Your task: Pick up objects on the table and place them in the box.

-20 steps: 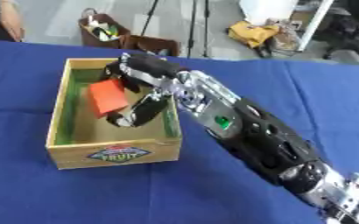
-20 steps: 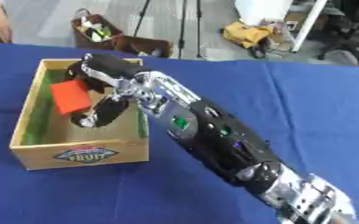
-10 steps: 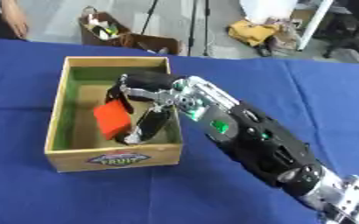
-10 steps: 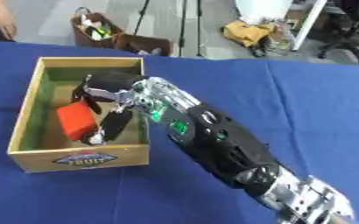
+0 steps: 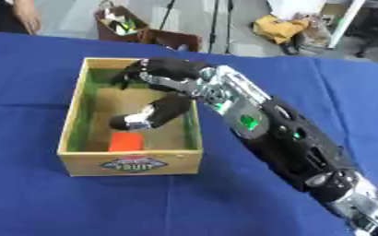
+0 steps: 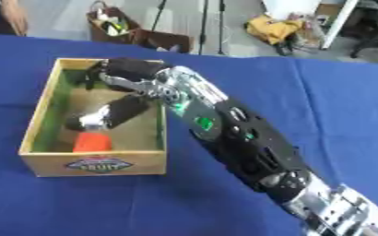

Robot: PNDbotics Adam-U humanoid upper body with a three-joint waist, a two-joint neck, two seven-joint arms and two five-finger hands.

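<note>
Grey floor [image 5: 71, 18] — tripod legs [image 5: 221, 23], clutter.

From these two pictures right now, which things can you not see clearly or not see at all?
- Orange block: its lower part is hidden behind the near wall of the wooden box; whether the thumb touches it is unclear.
- Left hand: in neither view.
- Right arm's upper end: cut by the lower right corner.
</note>
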